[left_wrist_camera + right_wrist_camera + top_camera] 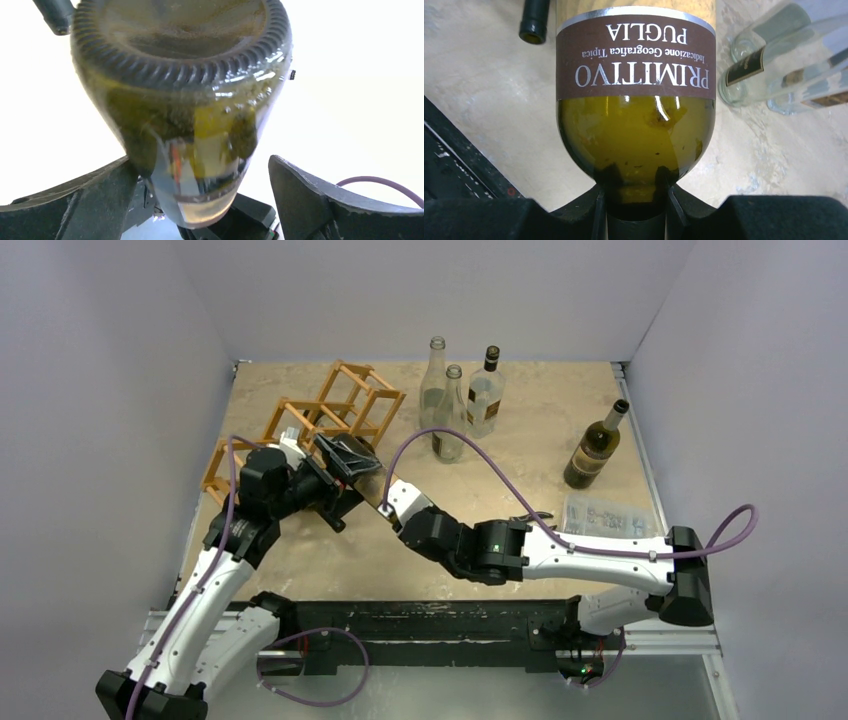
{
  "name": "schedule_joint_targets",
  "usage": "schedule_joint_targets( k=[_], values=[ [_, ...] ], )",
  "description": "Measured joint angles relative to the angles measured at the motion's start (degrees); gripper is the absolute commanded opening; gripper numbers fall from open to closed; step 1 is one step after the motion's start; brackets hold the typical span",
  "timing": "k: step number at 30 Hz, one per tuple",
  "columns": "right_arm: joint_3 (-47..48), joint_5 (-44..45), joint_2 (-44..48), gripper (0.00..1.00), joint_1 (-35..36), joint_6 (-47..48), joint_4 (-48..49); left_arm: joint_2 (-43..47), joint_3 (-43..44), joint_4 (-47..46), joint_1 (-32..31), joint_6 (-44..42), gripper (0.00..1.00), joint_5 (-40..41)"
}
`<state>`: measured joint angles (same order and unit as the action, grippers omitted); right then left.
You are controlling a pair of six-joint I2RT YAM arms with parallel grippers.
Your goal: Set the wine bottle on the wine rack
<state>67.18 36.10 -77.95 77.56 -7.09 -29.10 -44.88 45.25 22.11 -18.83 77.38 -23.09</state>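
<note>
We can read one label: the brown label (636, 60) on the wine bottle (634, 135), upper middle of the right wrist view. Its silver print appears upside down: "PRIMITIVO", "Indicazione Geografica Tipica", "PUGLIA". At upper right, the dark label (746, 67) on a clear bottle (794, 75) is too small for us to read.

We find the wine rack (340, 405) rear-left on the tabletop (540, 440), three bottles (450, 420) right of it, a fourth bottle (595, 448) farther right.

Near cells of the wine rack (335, 405) behind left arm (225, 540)
</note>
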Motion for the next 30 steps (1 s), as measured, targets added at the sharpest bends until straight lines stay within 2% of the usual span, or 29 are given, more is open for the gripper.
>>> schedule_joint_targets(
  k=[13, 22, 30],
  values=[
    [-6.2, 1.1, 7.2, 0.00, -0.1, -6.7, -4.5, -0.3, 3.2, 9.0, 0.0, -4.2, 1.00, 1.2],
    [-10.5, 1.7, 8.2, 0.00, -0.9, -10.7, -6.6, 2.9, 17.1, 26.5, 0.4, -20.1, 1.00, 13.7],
    [-10.4, -0.4, 3.3, 0.00, -6.8, -10.4, -5.7, 13.0, 26.7, 32.1, 0.4, -33.8, 1.00, 26.2]
  ],
)
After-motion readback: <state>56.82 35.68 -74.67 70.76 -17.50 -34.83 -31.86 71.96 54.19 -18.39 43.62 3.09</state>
